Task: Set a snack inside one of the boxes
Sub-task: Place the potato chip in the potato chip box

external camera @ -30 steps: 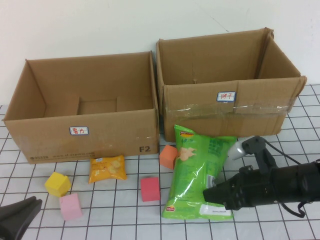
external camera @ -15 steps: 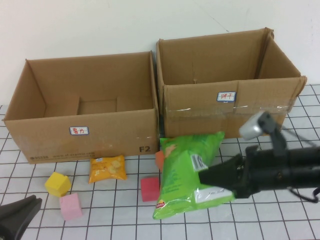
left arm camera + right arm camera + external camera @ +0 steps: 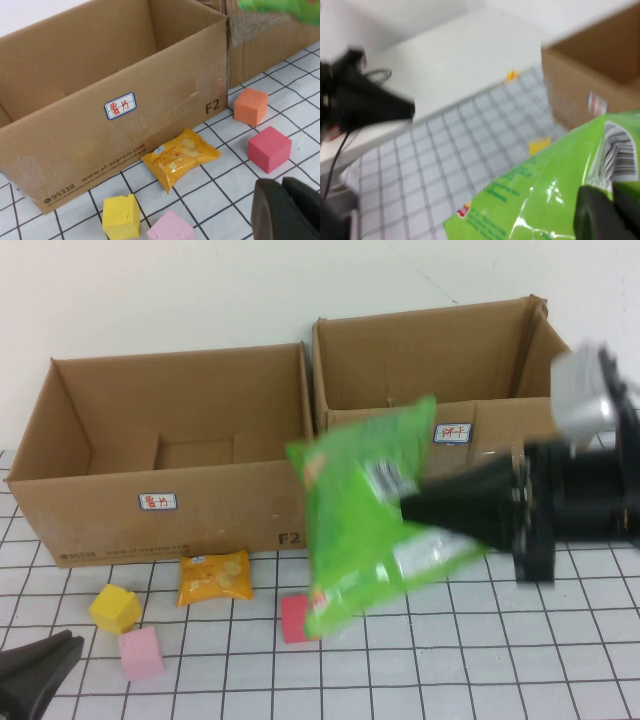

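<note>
The right gripper (image 3: 415, 508) grips the green chip bag (image 3: 375, 510) in midair before the two boxes (image 3: 170, 455), while the left gripper (image 3: 35, 670) stays raised, fingers together.

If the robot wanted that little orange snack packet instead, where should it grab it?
Probably from straight above, pinching across the narrower width of the orange snack packet: it lies flat, apart from the blocks. The parked left end effector is nearest; the right end effector holds the green bag.

My right gripper (image 3: 415, 510) hangs raised above the table, clamped shut; my left gripper (image 3: 40, 668) is raised too, near-left corner.
</note>
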Controlling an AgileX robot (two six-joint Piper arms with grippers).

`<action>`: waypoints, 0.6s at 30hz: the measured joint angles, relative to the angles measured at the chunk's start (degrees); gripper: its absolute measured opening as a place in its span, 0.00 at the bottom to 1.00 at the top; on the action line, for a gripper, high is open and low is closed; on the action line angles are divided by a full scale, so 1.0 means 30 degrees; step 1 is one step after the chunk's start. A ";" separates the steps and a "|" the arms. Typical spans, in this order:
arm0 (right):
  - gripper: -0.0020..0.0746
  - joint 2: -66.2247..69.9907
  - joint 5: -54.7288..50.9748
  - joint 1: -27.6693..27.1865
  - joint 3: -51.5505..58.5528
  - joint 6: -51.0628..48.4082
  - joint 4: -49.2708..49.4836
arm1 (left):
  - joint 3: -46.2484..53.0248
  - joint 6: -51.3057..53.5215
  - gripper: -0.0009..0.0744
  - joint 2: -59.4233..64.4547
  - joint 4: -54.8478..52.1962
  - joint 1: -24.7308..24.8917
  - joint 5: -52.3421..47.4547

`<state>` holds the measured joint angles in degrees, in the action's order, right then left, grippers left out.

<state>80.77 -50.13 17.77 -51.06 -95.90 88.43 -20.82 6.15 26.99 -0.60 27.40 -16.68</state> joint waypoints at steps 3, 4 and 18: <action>0.03 0.0164 0.0326 0.0333 -0.1787 0.0218 -0.0078 | 0.0000 -0.0045 0.01 0.0000 0.0000 0.0000 0.0000; 0.03 0.0356 0.0535 0.0518 -0.2465 0.0241 -0.0073 | 0.0000 -0.0045 0.01 0.0000 0.0000 0.0000 0.0000; 0.03 0.6494 0.2553 0.2568 -1.1762 0.0836 -0.0214 | 0.0000 -0.0045 0.01 0.0000 0.0000 0.0000 -0.0358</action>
<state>100.25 -42.47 25.48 -86.35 -93.39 87.79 -20.82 6.02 26.99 -0.60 27.40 -17.75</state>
